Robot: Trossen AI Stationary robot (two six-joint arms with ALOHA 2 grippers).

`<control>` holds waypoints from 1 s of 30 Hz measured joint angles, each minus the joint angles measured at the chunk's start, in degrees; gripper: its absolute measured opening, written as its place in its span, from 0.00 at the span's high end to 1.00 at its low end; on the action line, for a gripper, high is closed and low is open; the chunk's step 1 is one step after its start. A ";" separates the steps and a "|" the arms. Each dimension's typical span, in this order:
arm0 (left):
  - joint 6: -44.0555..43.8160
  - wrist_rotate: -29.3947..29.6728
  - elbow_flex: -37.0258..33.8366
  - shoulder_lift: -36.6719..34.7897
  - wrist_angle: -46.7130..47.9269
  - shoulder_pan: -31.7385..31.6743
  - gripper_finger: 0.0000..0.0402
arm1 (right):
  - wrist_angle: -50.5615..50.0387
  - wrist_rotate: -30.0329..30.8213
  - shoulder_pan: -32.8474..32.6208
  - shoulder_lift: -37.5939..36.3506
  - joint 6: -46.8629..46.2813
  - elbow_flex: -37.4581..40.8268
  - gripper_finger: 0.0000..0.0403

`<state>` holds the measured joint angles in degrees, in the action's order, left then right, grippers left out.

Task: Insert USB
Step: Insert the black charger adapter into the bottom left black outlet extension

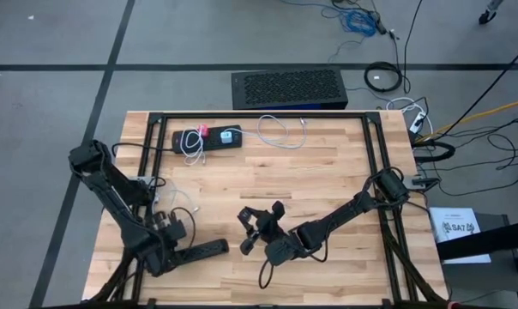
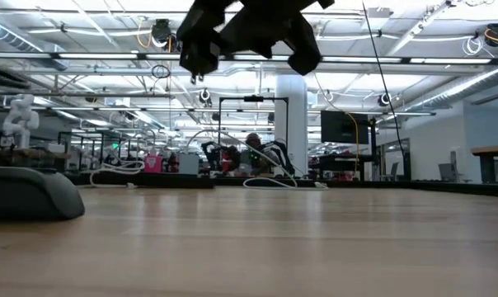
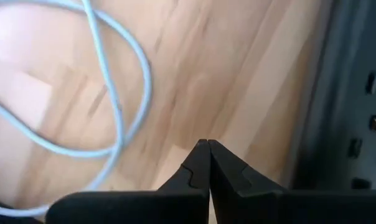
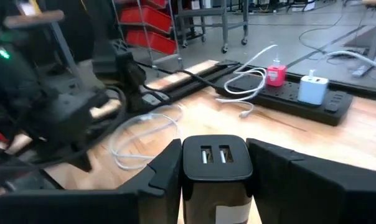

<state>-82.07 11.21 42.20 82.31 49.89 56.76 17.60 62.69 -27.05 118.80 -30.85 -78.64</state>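
My right gripper (image 4: 216,180) is shut on a black charger block (image 4: 216,163) with two USB ports on its face. In the high view this gripper (image 1: 246,230) hangs over the table's near middle; the low view shows it (image 2: 249,29) raised well above the wood. My left gripper (image 3: 206,149) is shut and touches nothing. It hovers low between a looped white cable (image 3: 116,93) and a black power strip (image 3: 356,93) that lies flat near the near left corner (image 1: 203,250). My right gripper pinches the black charger block by its two opposite side walls (image 4: 187,171), one finger (image 4: 160,174) on each side. The port face (image 4: 216,155) points back, toward the wrist. The block is lifted clear of the table.
A second black power strip (image 1: 209,139) lies by the far edge and carries a pink plug (image 4: 276,74) and a white charger (image 4: 312,88), with white cables (image 1: 280,130) beside it. A black mesh box (image 1: 289,88) stands beyond the far edge. Bare wood spans the table's middle.
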 joint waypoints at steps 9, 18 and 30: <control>-1.50 18.63 1.52 -5.38 1.08 3.93 1.00 | 15.93 -11.73 0.59 3.09 -0.37 -0.01 0.71; 11.67 46.03 -0.16 -12.46 -18.49 9.51 1.00 | 17.73 -26.14 0.73 3.78 7.10 -5.79 0.71; 45.25 32.01 -0.36 -15.33 -43.10 0.82 0.76 | 15.98 -37.28 1.38 3.78 14.90 -10.35 0.71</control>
<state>-36.82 43.22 41.84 66.98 6.79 57.58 33.57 25.42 -25.67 122.58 -15.95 -88.99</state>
